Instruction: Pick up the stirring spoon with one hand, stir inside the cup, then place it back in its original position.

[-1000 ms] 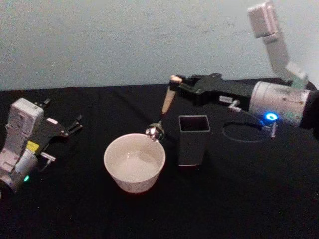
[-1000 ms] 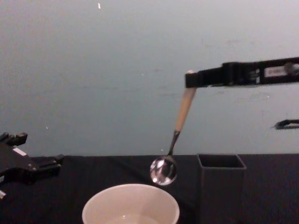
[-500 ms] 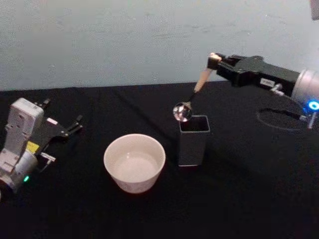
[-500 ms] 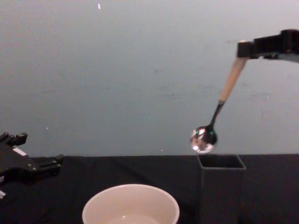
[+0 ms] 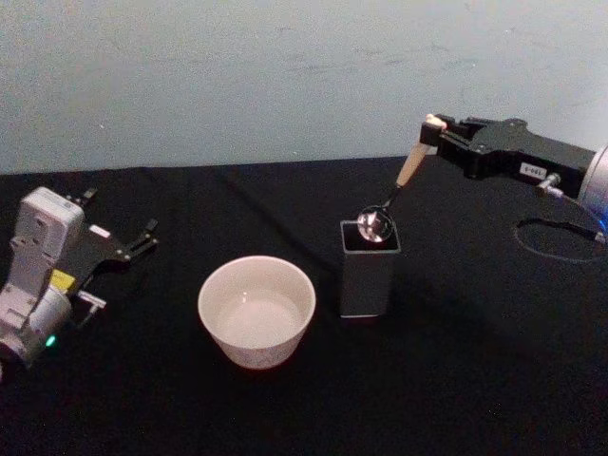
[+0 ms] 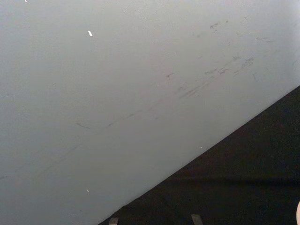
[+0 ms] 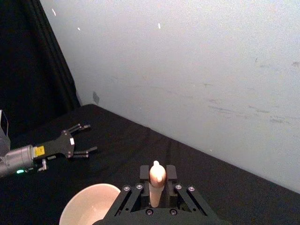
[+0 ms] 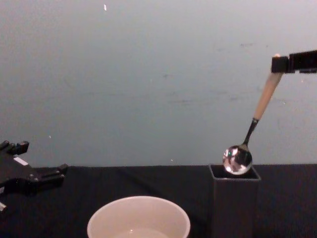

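Because the right gripper [image 5: 438,127] holds the stirring spoon [image 5: 400,180] only by the very top of its handle, clamped firmly between the fingers, the spoon hangs tilted and not upright. Its shiny bowl is at the mouth of the holder [image 5: 366,277], and the gripper stands at about 1 o'clock from this holder. In the chest view the bowl of the stirring spoon [image 8: 237,159] sits just at the level of the rim of the holder [image 8: 235,208]. I cannot tell if it is already inside the walls.

I judge that the main danger is here. The holder is narrow and its walls are thin, so on the way down the tilted bowl can catch on the rim and push the holder over. If the fingers let go too early, the spoon can drop hard, bounce out, or lean and tip the holder.

The cup [image 5: 256,309] stands at 9 o'clock from the holder, near but not touching. The left gripper [image 5: 142,237] hovers with spread fingers far at 9 o'clock above the table [image 5: 475,380].

A yellow sticker [image 5: 60,280] on the left arm and a white label [image 5: 532,171] on the right one carry writing too small to read.
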Robot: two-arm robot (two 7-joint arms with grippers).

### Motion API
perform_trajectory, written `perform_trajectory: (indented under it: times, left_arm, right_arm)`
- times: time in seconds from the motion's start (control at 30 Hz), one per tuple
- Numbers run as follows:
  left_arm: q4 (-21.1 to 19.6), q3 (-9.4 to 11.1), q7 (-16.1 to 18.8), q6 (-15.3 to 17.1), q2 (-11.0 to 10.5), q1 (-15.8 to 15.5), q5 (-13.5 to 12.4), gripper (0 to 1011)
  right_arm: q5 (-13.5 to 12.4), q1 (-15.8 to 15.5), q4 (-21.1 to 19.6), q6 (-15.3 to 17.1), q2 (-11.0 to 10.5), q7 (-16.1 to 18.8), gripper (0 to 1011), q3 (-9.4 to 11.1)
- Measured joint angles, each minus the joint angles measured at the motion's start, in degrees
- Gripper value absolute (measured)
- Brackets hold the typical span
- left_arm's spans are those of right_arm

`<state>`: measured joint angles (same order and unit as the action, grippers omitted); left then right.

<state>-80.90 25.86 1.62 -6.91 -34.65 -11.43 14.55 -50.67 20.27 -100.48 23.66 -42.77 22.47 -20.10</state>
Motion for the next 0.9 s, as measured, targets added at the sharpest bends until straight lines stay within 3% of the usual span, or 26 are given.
perform_trajectory:
  times: [0.9]
  left_arm:
    - [0.00, 0.00, 0.00, 0.00, 0.00, 0.00, 0.00, 1001]
  right_arm:
    - [3.33, 2.10, 4.38, -0.53, 0.72, -1.90, 211, -7.95]
